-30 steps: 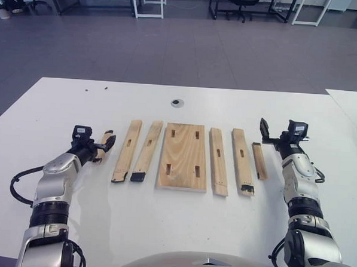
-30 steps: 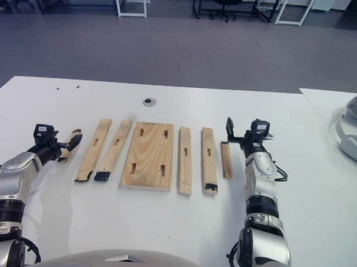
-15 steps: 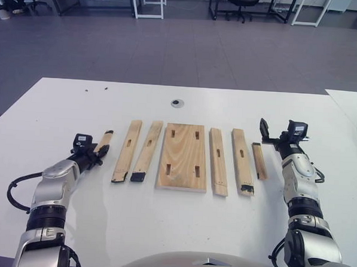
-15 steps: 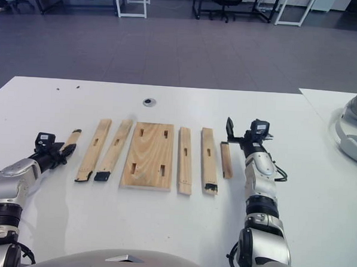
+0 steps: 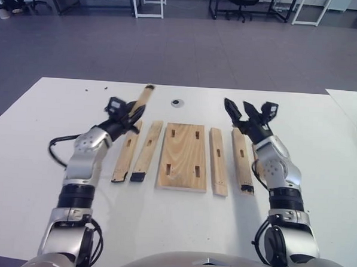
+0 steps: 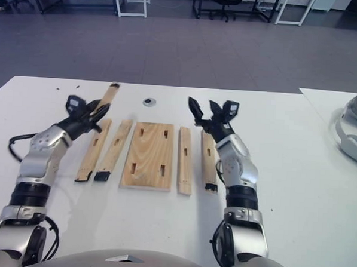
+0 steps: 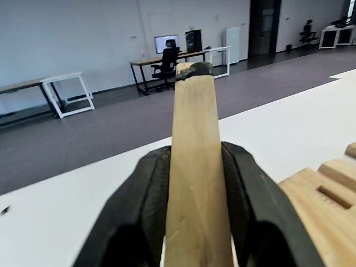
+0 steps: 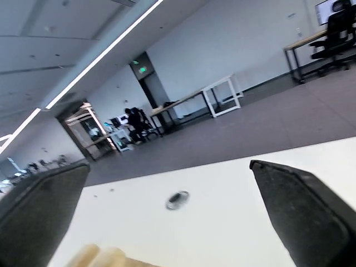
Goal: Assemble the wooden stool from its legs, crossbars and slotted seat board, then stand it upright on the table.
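Note:
The slotted seat board (image 5: pixel 183 156) lies flat mid-table, with two legs (image 5: pixel 127 150) (image 5: pixel 148 150) to its left and two more (image 5: pixel 218 161) (image 5: pixel 242 161) to its right. My left gripper (image 5: pixel 133 109) is raised above the far end of the left legs, shut on a short crossbar (image 7: pixel 192 167) that points up and away (image 5: pixel 145 96). My right gripper (image 5: pixel 239 111) hovers open over the far ends of the right legs, its fingers (image 8: pixel 300 206) spread wide with nothing between them. My right arm covers the spot where the other crossbar lay.
A round cable hole (image 5: pixel 178 102) sits in the white table (image 5: pixel 180 217) behind the seat board. A white headset (image 6: pixel 355 128) rests on the neighbouring table at far right. Bare tabletop stretches in front of the parts.
My left gripper closed on the left crossbar and lifted it up and toward the back right. My right arm swung inward from the right edge to above the right legs.

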